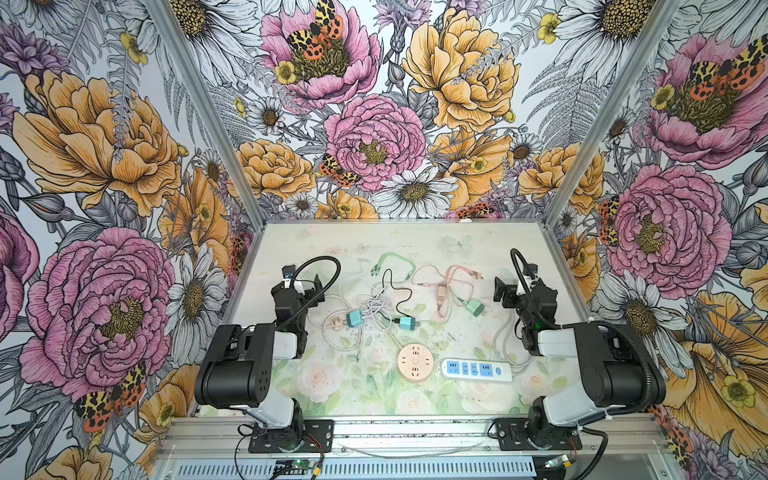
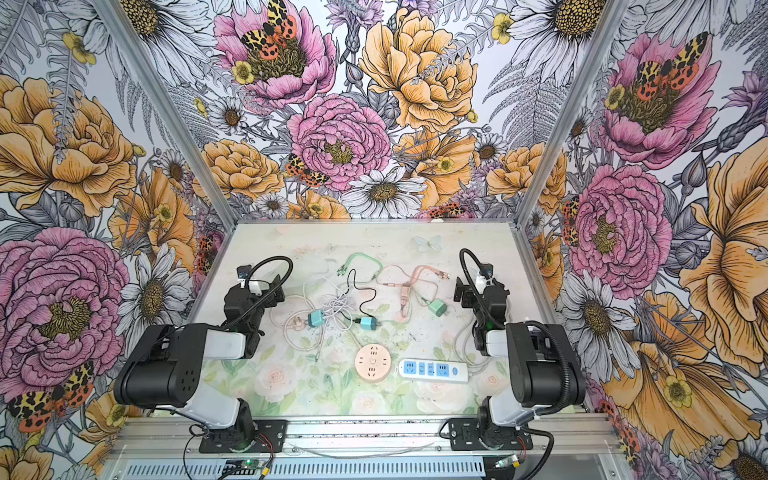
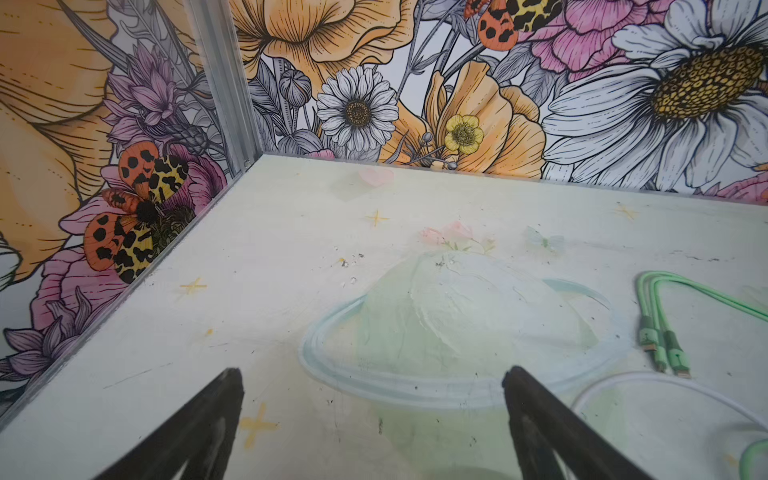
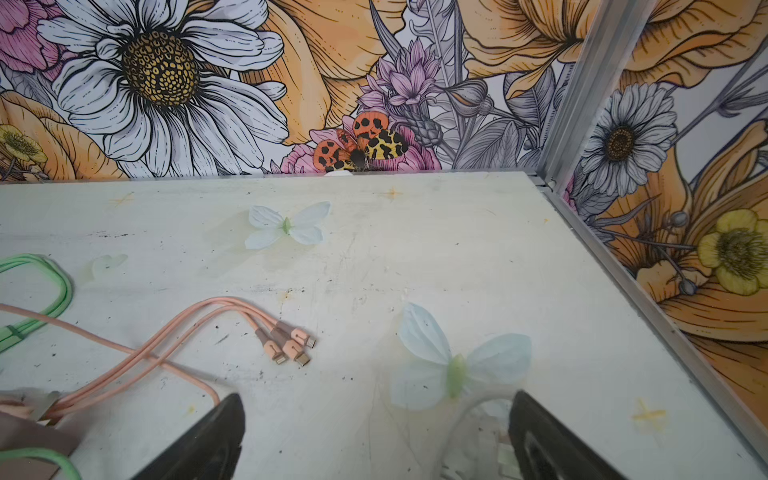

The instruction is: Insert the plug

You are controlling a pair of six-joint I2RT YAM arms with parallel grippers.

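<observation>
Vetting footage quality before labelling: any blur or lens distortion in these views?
Both top views: even light, wide-angle lens splays the frame posts. Left wrist view: fingers soft, green cable sharp. Right wrist view: fingers blurred, pink connectors crisp.

walls (image 1: pixel 374 124): bold floral wallpaper | posts (image 3: pixel 226 83): aluminium | tabletop (image 1: pixel 498 245): pale floral print, scuffed

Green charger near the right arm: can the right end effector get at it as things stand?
Probably yes. The green charger lies uncovered beside the right end effector, which is open and empty; the pink cable lies near, not over it.
</observation>
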